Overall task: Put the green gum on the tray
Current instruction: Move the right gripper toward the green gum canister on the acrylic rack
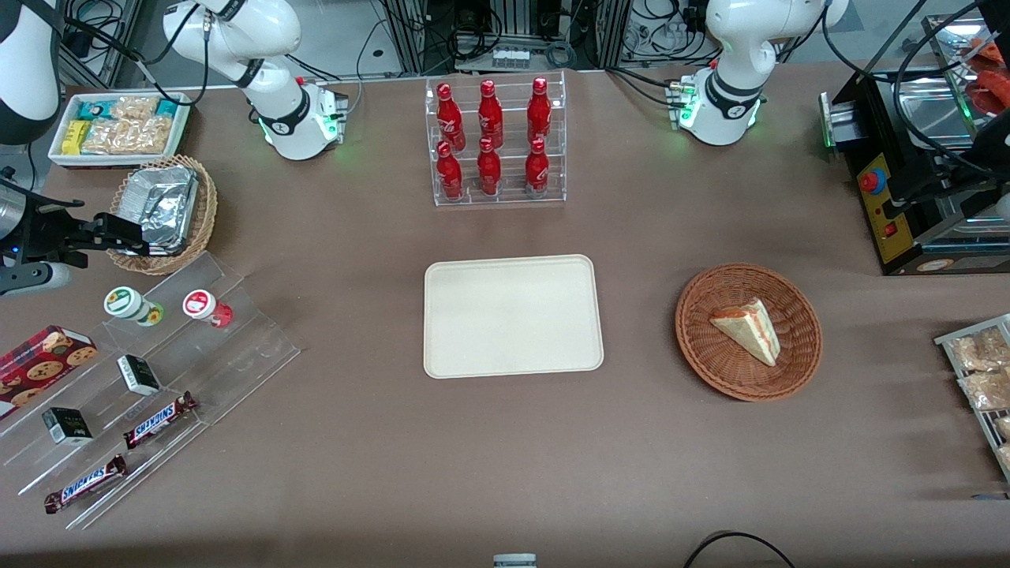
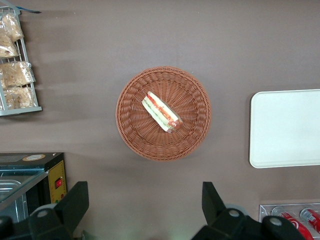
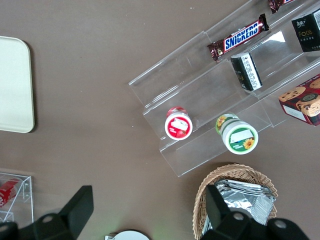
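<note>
Brown cloth covers the whole table, and the cream tray lies flat at its middle with nothing on it. Toward the working arm's end stands a clear stepped display with chocolate bars and small boxes on its lower steps. On its top step the green gum stands upright, its round lid facing up, just beside the red gum bottle, which is the nearer of the two to the tray. The gripper hangs over the wicker basket of foil, farther from the front camera than the green gum and higher than it. In the right wrist view its two fingers stand wide apart and hold nothing. I judge the gripper must come toward the front camera and go down over the lid. The fingertips are in view, but their exact height is hard to tell.
</note>
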### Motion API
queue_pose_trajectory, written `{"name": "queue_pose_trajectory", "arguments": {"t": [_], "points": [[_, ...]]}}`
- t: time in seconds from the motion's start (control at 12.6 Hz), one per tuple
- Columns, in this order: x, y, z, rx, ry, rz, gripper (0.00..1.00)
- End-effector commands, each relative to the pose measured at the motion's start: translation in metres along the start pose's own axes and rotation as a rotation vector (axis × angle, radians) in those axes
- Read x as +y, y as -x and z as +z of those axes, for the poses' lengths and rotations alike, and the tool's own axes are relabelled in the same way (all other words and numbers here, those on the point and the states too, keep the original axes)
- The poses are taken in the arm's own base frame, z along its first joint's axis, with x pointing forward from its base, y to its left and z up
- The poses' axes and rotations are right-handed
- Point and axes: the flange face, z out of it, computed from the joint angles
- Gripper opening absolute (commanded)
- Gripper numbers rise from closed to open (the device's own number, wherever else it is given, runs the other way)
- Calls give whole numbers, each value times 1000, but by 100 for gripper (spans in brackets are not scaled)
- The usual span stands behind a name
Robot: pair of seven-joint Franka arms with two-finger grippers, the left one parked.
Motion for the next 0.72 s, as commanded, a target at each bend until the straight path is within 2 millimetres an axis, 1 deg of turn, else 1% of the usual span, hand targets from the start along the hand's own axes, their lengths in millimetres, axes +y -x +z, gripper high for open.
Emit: {"name": "queue_pose_trajectory", "arguments": {"t": [0.0,0.08,0.24,0.48,0.56,0.64], "points": [[4,-4,-5,-5,23,14,100],[4,-5,-5,-2,30,9,100],[7,-7,4,-8,33,-3,100],[17,-9,36,-1,36,-157,100],[25,-9,42,5,48,-201,100],[40,-8,48,14,68,-245,100]]}}
